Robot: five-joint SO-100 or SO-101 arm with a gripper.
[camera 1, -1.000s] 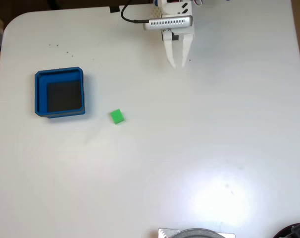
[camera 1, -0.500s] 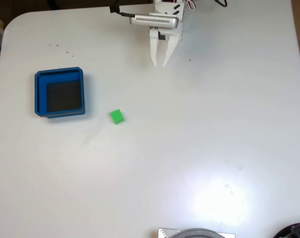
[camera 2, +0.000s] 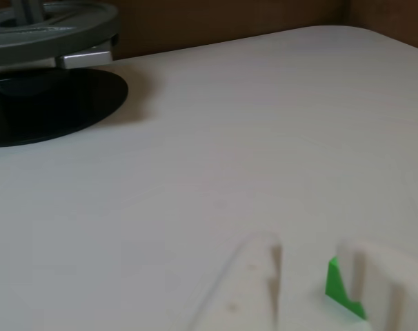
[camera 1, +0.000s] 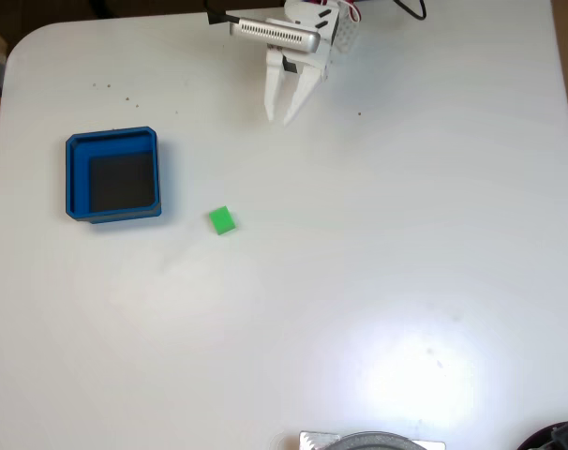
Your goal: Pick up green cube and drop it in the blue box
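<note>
Fixed view: gripper [camera 1: 278, 118] near the table [camera 1: 378, 244] far edge, jaws slightly spread, empty, angled toward green cube [camera 1: 222, 220], well apart. Cube resting loose just beside blue box [camera 1: 112, 139], toward the left edge. Other view: right white fingertip partly hiding cube [camera 2: 335, 283], likely lining up a grasp.

White gripper [camera 1: 278, 118] at top edge in fixed view – fingers slightly parted, pointing down-left, empty

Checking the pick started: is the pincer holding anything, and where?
Nothing is held. The pincer is open, well away from the green cube on the table.
</note>
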